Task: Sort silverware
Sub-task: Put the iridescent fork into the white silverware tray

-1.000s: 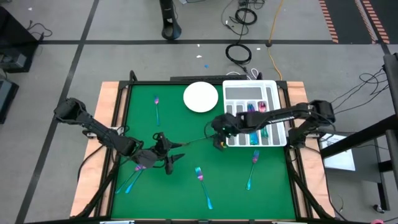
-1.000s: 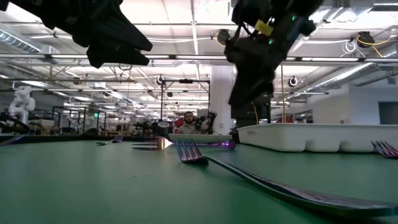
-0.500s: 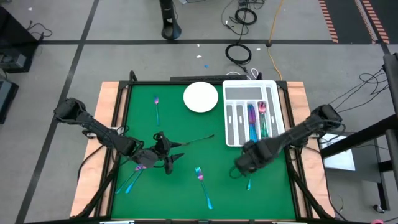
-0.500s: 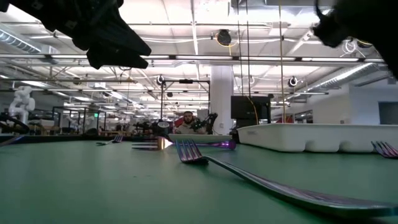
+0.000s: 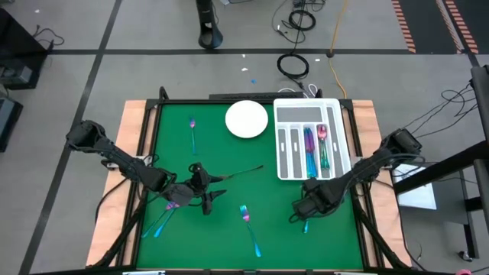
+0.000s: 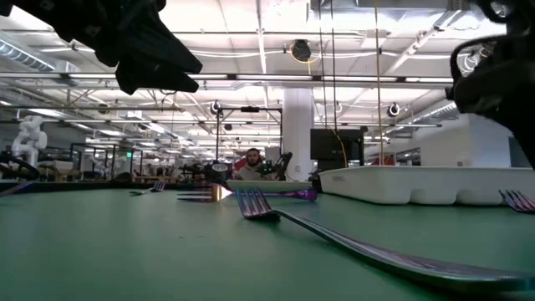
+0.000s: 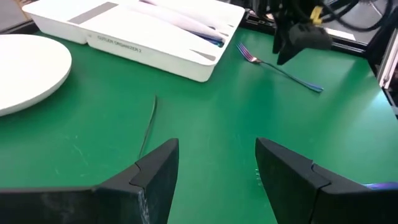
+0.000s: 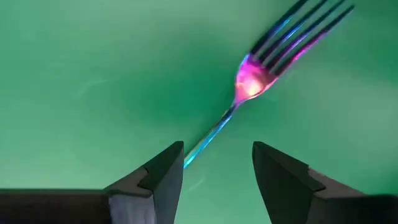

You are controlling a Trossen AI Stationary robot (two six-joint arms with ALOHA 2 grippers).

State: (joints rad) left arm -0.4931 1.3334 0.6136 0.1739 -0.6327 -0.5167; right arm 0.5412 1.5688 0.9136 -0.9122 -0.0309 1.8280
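Iridescent silverware lies flat on the green mat. My right gripper hangs open, pointing down, over a fork near the mat's right front; the fork's handle runs toward the gap between the fingers without touching them. My left gripper waits open above the mat's left middle, nothing in it. A fork lies just beyond it. Another fork lies at the near middle and one at the far left. More pieces sit in the white tray's slots.
A white round plate stands at the far middle, left of the tray. Two more pieces lie near the front left under the left arm. In the low view a fork lies close in the foreground, and a person sits far behind the table.
My right gripper has swung from the tray's near left corner toward the table's near right, coming over the fork there. It has dropped a little, rolled, and tipped from slanting to pointing down. My left arm has kept still.
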